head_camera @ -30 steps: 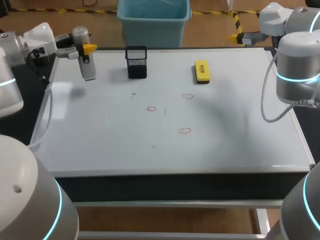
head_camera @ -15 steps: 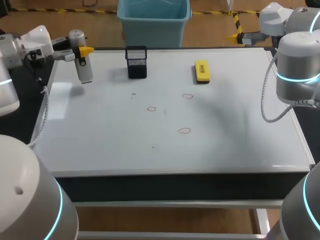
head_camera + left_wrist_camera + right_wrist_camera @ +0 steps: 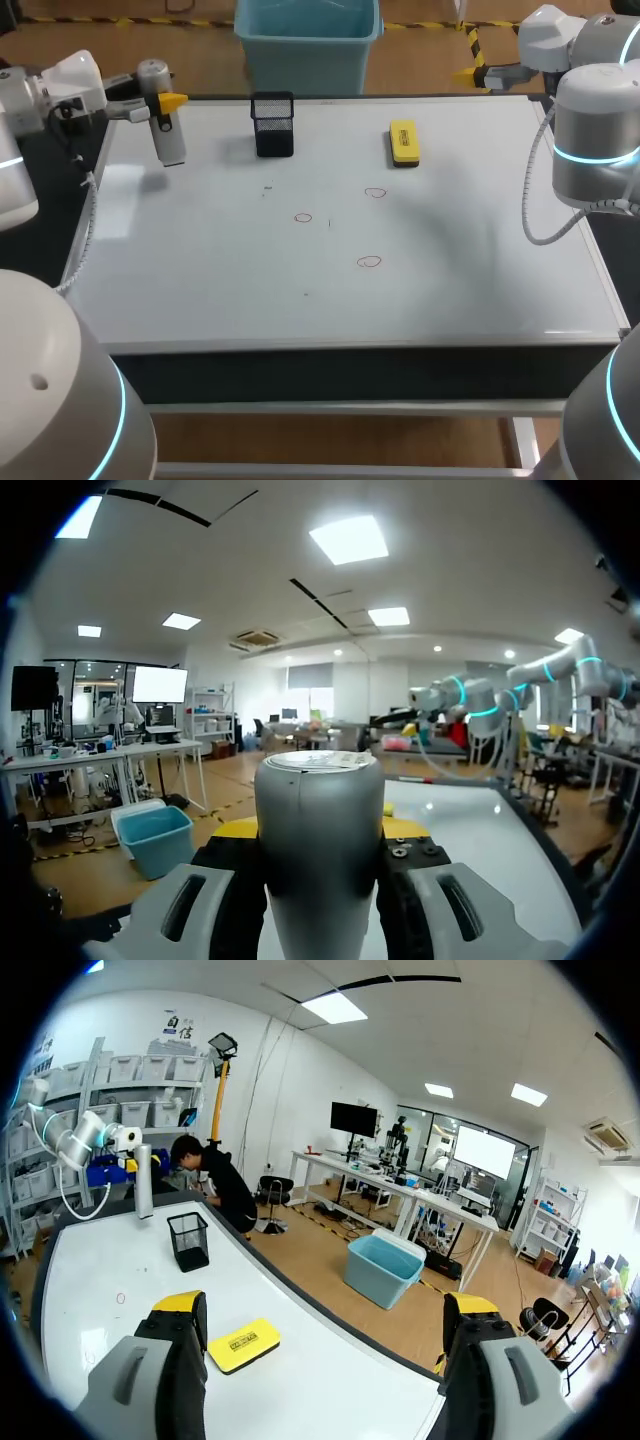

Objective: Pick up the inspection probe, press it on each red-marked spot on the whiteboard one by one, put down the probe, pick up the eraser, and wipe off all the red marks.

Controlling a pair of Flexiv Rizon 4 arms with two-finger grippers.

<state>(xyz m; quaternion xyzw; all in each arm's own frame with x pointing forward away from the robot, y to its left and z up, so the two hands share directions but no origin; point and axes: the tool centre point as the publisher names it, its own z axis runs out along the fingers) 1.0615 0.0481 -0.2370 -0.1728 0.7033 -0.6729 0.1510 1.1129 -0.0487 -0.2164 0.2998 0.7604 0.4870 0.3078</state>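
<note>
The whiteboard [image 3: 480,290] fills the middle of the head view. At its upper left corner the inspection probe [image 3: 168,135], a grey cylinder, is held upright and clamped between the fingers of the left gripper [image 3: 165,103]; it appears to be raised clear of the board. In the right wrist view the right gripper [image 3: 325,1360] is seen spread wide and empty. A black mesh pen holder [image 3: 273,124] stands at upper centre, and the yellow eraser [image 3: 403,142] lies to its right. Three small red marks [image 3: 303,217] are drawn near the centre, all intact. The pick-up step is judged done and the pressing not yet begun. Next, the probe would have to be carried right and toward the frame's lower edge, over the leftmost mark, then lowered tip-first.
</note>
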